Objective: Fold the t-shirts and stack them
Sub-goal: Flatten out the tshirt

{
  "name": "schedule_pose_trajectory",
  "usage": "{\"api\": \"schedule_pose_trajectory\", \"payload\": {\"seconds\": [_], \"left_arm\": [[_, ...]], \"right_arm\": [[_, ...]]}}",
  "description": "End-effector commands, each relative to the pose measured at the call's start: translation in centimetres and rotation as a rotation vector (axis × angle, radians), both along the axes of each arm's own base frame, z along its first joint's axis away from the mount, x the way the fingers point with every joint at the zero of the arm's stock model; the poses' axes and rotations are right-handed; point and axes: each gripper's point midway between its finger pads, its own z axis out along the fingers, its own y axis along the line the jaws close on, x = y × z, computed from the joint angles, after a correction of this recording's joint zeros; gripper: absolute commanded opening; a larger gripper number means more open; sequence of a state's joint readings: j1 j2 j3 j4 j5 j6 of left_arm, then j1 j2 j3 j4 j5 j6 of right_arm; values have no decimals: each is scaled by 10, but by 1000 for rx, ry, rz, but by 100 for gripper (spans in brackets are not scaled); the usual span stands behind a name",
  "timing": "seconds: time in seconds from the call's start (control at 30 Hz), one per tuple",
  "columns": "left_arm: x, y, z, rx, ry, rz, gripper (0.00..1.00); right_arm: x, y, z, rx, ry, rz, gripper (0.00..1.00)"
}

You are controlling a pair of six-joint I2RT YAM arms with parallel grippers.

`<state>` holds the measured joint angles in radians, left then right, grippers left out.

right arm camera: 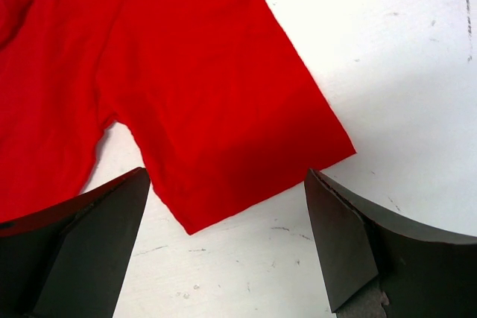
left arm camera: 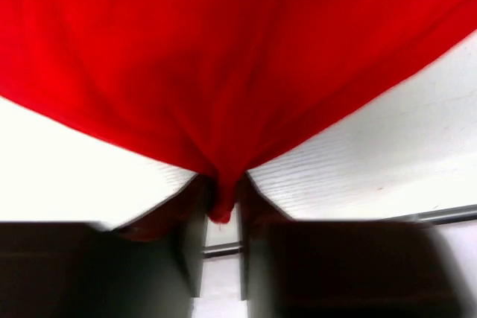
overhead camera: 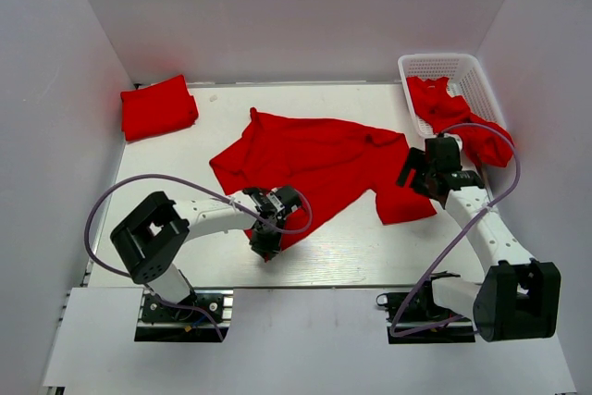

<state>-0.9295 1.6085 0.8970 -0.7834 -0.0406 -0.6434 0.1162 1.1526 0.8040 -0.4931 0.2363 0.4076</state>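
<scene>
Left end effector (left arm camera: 221,210) — seemingly on t-shirt (overhead camera: 314,159)

The t-shirt (overhead camera: 314,159) is soft matt cloth, the table (overhead camera: 351,256) smooth matt white, the basket (overhead camera: 435,58) plastic lattice.

Red tee (overhead camera: 319,159) spread centre, 2nd tee (overhead camera: 158,106) folded far-left corner, 3rd tee (overhead camera: 453,113) crumpled far right
</scene>
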Motion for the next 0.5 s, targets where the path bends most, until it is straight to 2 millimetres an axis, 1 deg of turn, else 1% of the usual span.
{"api": "schedule_pose_trajectory", "payload": {"seconds": [0.0,0.03,0.1,0.13,0.17,0.2,0.23,0.27,0.33,0.37,0.4,0.43,0.47], "left_arm": [[9,-4,-14,9,-36,22,14],[10,0,-14,27,-43,24,0],[18,1,-10,41,-68,46,0],[18,6,-10,64,-75,57,0],[23,3,-5,54,-95,59,0],[23,7,-5,64,-88,69,0],[26,7,-2,59,-104,71,0],[28,8,1,57,-122,74,0],[28,8,1,57,-122,74,0],[31,7,6,58,-135,76,0],[31,7,6,58,-135,76,0],[31,8,6,59,-136,67,0],[31,8,6,59,-136,67,0]], "right_arm": [[-7,-8,-2,-15,11,-19,90],[-8,-10,-6,-16,21,-30,90],[-11,-15,-11,-19,40,-51,90],[-12,-17,-15,-19,50,-59,90],[-14,-20,-18,-15,60,-75,90],[-17,-22,-25,-15,84,-85,90],[-18,-28,-28,-22,91,-114,90],[-21,-31,-36,-24,117,-129,90],[-22,-33,-42,-17,131,-138,90],[-22,-32,-50,-2,143,-141,90],[-22,-29,-52,9,145,-136,90],[-16,-27,-52,23,123,-132,90],[-16,-30,-58,44,123,-141,90]]}}
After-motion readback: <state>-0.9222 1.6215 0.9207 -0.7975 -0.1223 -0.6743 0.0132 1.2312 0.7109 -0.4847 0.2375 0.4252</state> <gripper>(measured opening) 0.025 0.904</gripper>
